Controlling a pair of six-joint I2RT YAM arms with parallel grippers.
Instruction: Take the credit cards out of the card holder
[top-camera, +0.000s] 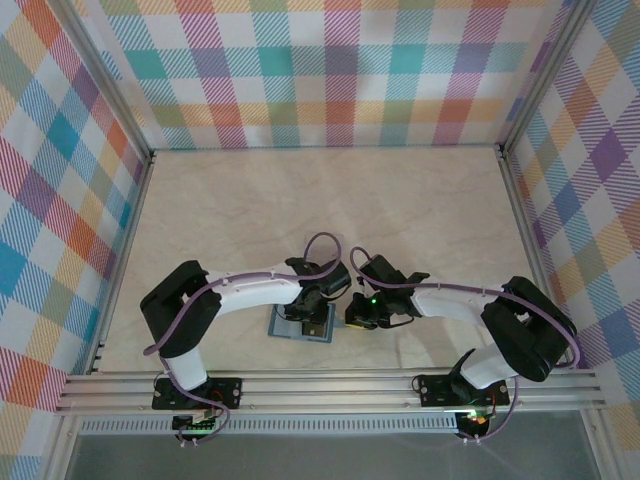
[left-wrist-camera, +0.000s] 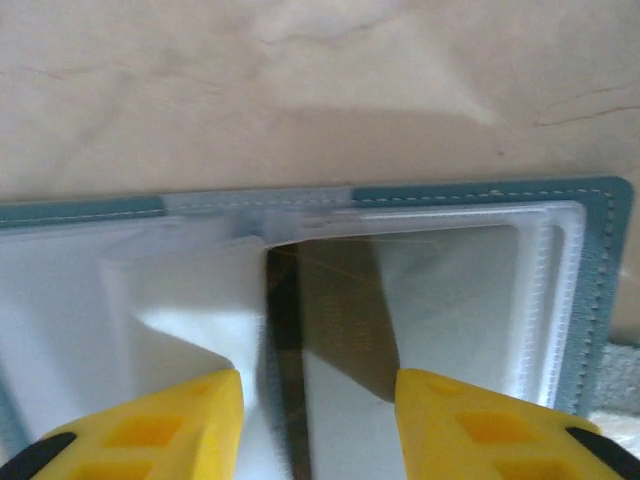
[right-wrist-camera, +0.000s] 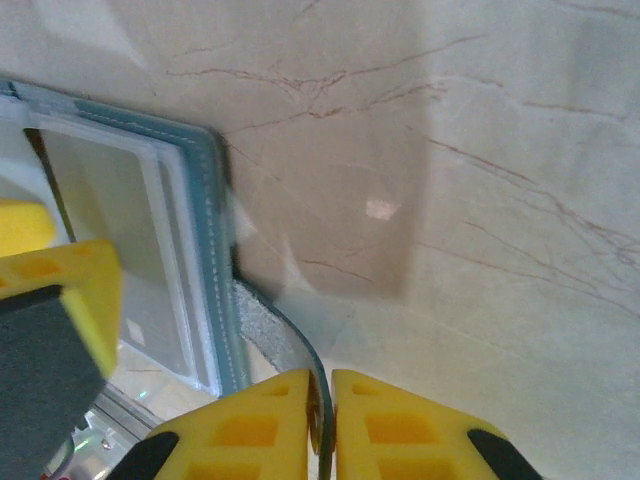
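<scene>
The teal-blue card holder (top-camera: 303, 326) lies spread open on the marble table near the front edge. Its clear plastic sleeves (left-wrist-camera: 450, 290) face up inside the stitched teal border (left-wrist-camera: 603, 270). A dark credit card, its bare edge showing as a black band (left-wrist-camera: 284, 340), lies under the sleeve, beside a whitish one (left-wrist-camera: 150, 290). My left gripper (left-wrist-camera: 318, 420) hangs just above them, open, its yellow fingers (left-wrist-camera: 170, 420) either side of the black band and gripping nothing. My right gripper (right-wrist-camera: 322, 420) is part open around the holder's clasp tab (right-wrist-camera: 268, 322), which curves up from the right edge (right-wrist-camera: 215, 240).
Both arms meet over the holder, left gripper (top-camera: 314, 303) and right gripper (top-camera: 355, 312) close together. A left finger (right-wrist-camera: 62, 290) shows at the right wrist view's left side. The aluminium rail (top-camera: 330, 385) runs just in front; plaid walls enclose bare marble (top-camera: 330, 200) behind.
</scene>
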